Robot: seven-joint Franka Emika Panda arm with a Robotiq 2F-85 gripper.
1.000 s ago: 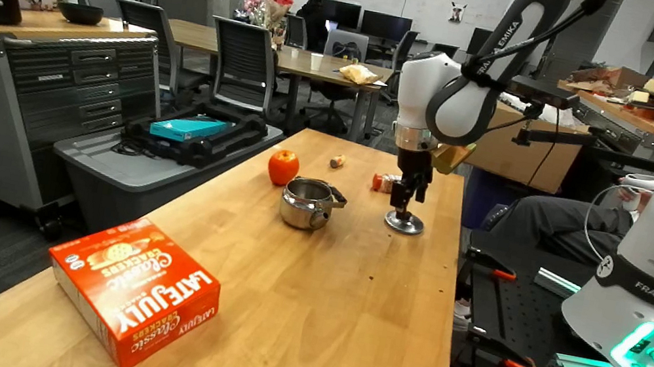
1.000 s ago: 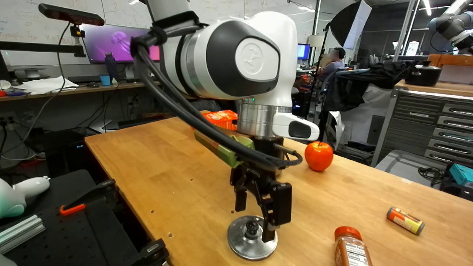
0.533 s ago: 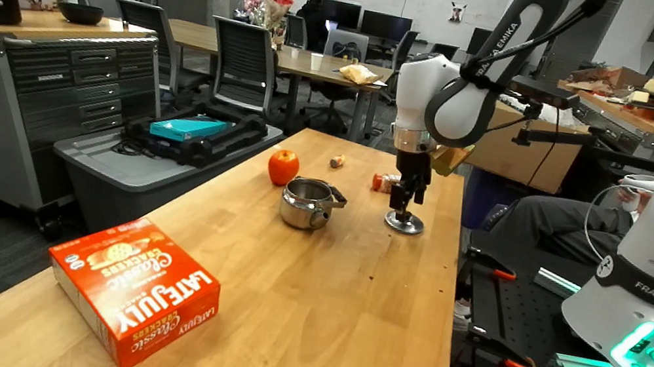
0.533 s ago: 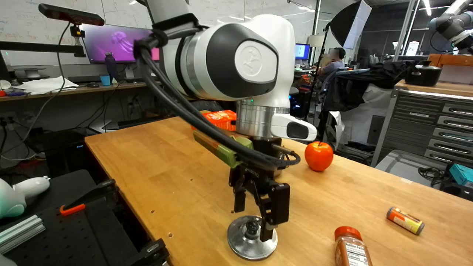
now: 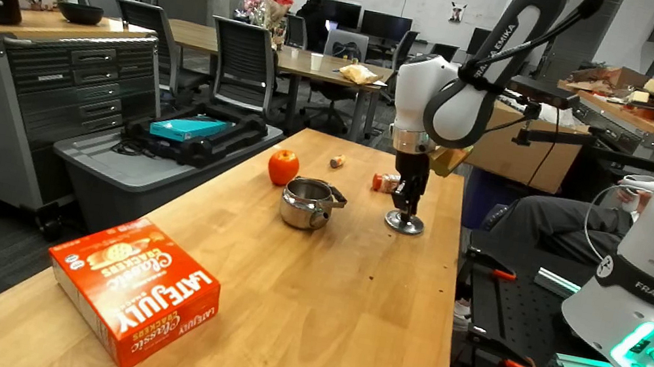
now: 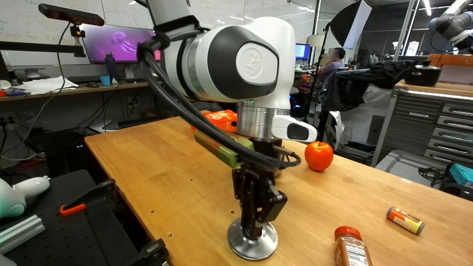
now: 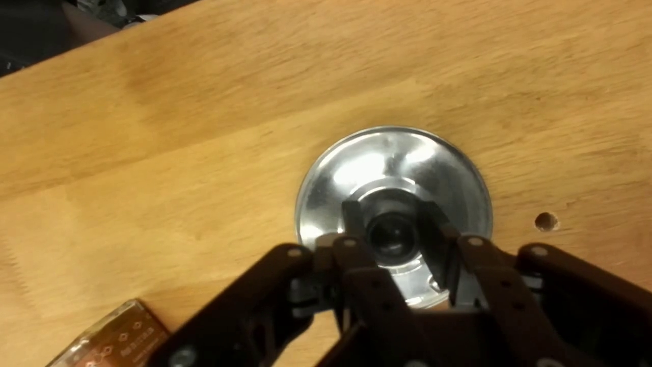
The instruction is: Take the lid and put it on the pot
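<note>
In the wrist view the lid [image 7: 387, 171], a shiny round disc with a black knob [image 7: 392, 237], lies flat on the table. My gripper [image 7: 391, 221] has its two fingers on either side of that knob, closed onto it. Seen in an exterior view, the gripper [image 6: 253, 232] points straight down and covers most of the knob, with the lid [image 6: 255, 251] resting beneath. The pot [image 5: 303, 207], small, steel and uncovered, stands upright to the left of the lid [image 5: 405, 226] in an exterior view. Elsewhere it is almost wholly hidden behind the arm.
A red apple [image 5: 283, 167] sits close behind the pot. Past the lid lie a red-capped spice bottle [image 6: 351, 245] and a small orange-yellow tube [image 6: 405, 220]. An orange cracker box [image 5: 133, 290] occupies the table's near end. The table edge [image 5: 456, 285] runs beside the robot base.
The fingers have come together from wide apart and now close around the lid's knob. The gripper shifted very slightly beforehand. Lid and pot have kept their places.
</note>
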